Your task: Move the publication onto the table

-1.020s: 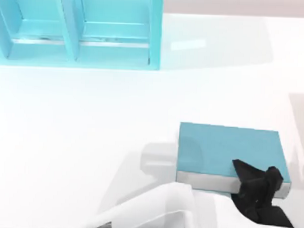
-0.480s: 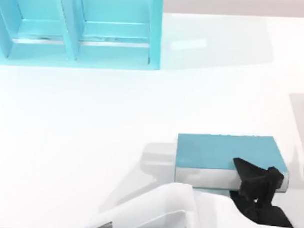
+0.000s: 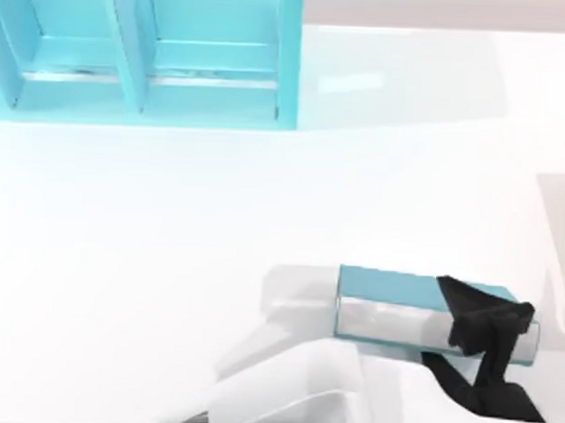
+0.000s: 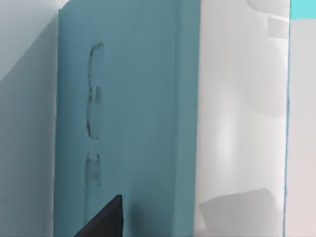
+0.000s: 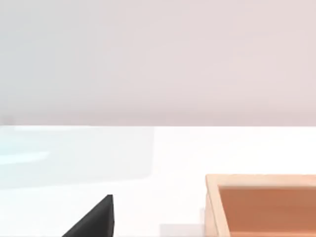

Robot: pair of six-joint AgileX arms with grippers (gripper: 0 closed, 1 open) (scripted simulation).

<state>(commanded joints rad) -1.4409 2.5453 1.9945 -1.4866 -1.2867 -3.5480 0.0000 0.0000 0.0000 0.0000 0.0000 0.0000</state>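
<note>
Clamping the publication (image 3: 391,288) by its right-hand end, my left gripper (image 3: 483,321) has its jaws clenched across the thickness of the book: one dark finger lies over the teal cover and the other is underneath, out of my sight. In the left wrist view that cover (image 4: 138,123) stands just in front of the camera with its faint embossed lettering, and one fingertip (image 4: 106,219) rests against it.

From above, the book is tipped up on its long side, so I see a narrow strip of cover and the broad white page edges facing the camera. It sits close to the front edge of the table (image 3: 170,245), toward the front right corner, well apart from the turquoise shelf unit (image 3: 288,63) at the far left corner. A soft shadow spreads on the table beside it, and I judge it is carried slightly off the surface, though I cannot tell for certain whether its lower edge touches.

I take this as the placing step. The next move calls for rolling the wrist until the cover is level, lowering until the book lies flat on the table, then releasing and drawing straight back.

My right arm is parked, its wrist camera looking across the table past a wooden box (image 5: 261,197).
</note>
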